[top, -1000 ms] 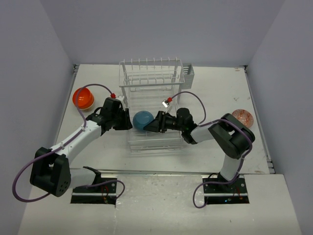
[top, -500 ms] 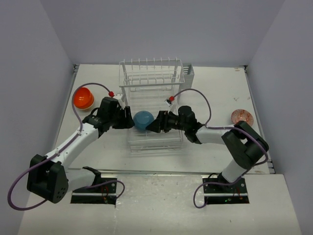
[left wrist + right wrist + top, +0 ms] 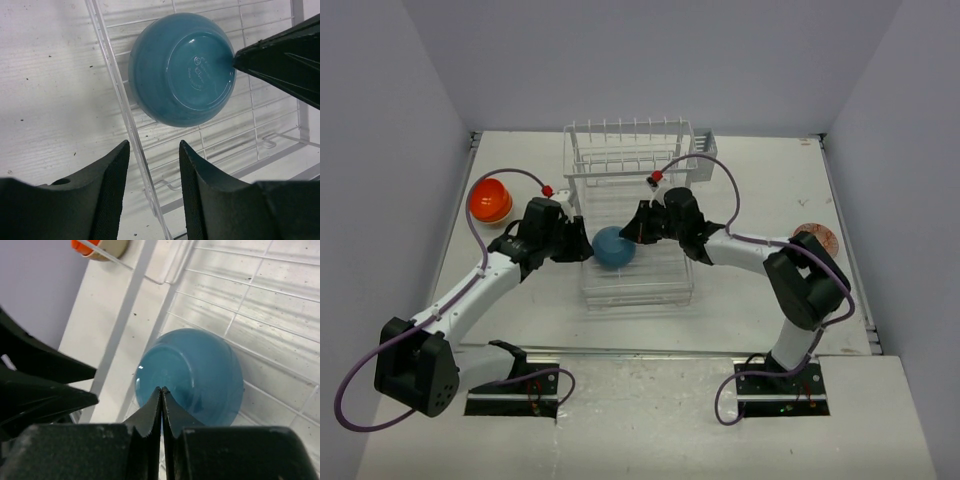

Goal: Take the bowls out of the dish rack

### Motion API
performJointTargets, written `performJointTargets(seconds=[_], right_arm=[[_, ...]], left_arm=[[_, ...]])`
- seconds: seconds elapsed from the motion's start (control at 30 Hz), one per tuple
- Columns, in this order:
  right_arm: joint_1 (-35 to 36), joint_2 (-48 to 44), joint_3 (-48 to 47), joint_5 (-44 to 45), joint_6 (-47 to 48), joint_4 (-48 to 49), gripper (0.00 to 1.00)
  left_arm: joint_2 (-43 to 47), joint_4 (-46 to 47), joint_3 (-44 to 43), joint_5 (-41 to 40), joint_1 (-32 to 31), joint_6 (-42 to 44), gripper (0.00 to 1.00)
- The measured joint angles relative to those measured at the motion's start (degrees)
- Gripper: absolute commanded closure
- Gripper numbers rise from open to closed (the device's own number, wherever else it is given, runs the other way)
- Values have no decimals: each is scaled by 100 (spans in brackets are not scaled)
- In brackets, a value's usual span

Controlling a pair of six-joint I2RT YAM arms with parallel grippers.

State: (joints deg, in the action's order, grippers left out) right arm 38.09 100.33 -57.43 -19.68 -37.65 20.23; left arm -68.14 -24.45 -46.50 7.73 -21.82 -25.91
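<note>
A plain teal bowl [image 3: 613, 246] lies upside down on the flat wire tray of the white dish rack [image 3: 632, 150]. My left gripper [image 3: 583, 246] sits just left of it, open and empty; in the left wrist view the rack's edge wire [image 3: 121, 102] runs between its fingers [image 3: 111, 187], and the bowl [image 3: 182, 70] is ahead. My right gripper [image 3: 633, 229] is shut with nothing in it. Its tips [image 3: 162, 390] rest at the base ring of the bowl [image 3: 205, 375]. An orange bowl [image 3: 490, 200] stands on the table at the left.
A patterned bowl [image 3: 818, 238] sits on the table at the right, partly behind my right arm. A small grey caddy [image 3: 705, 148] hangs on the rack's far right corner. The rack's upright tines stand behind both grippers.
My right gripper has gone from open to shut and shifted from the bowl's right side to its far right. The left arm barely moved. The teal bowl has stayed put.
</note>
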Motion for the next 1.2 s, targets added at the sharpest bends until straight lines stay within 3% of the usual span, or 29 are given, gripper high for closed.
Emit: performJointTargets(seconds=[0.4,0.77,1.2], right_arm=[[-92,492,-323,219,-4,-63,100],[-68,328,26,-127,-66,166,100],[378,-98,407,-413,20,-125,100]], left_arm=[[-4,2,0,-35,0,-4,59],[-55,2,0,-127,0,-70,33],[-243,-4,0,-170,0,-98,31]])
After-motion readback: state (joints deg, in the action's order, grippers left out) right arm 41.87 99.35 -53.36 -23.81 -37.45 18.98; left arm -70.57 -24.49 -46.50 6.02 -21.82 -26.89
